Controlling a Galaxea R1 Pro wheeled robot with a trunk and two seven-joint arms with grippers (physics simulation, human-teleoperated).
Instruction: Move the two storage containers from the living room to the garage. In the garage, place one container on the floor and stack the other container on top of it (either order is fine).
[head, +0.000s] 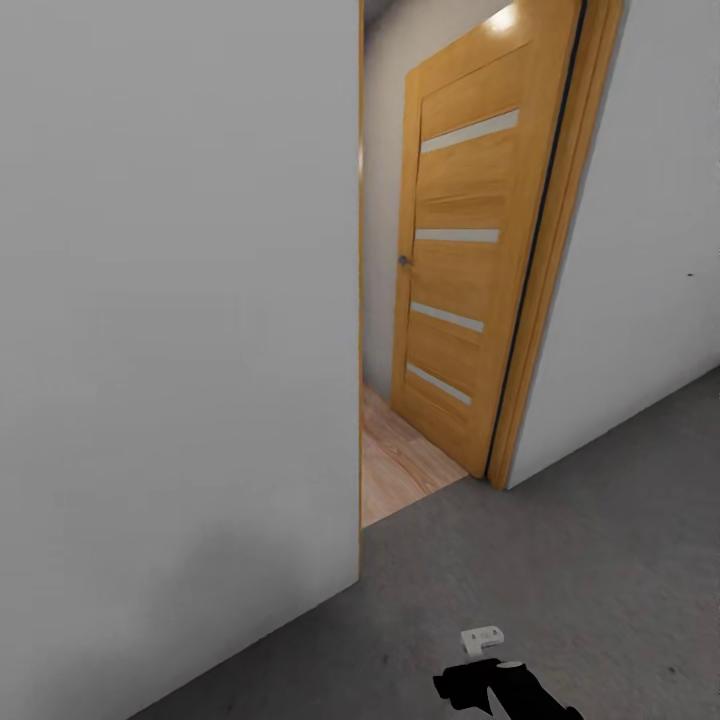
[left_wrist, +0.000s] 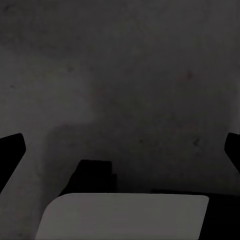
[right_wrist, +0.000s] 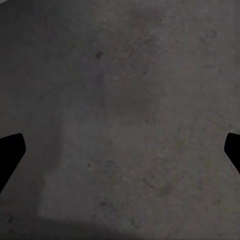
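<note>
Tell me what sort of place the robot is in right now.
Most likely a garage or bare utility room, at its doorway. The floor is rough, speckled grey concrete, the walls are plain white, and an open orange wooden door with frosted strips leads onto light wood plank flooring beyond.

A white wall (head: 180, 350) stands beside the doorway — light wood planks (head: 400, 465) lie beyond.

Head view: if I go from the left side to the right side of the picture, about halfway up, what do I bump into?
Big white wall → a narrow gap showing a wood plank floor → the open orange door → its door frame → another white wall.
</note>
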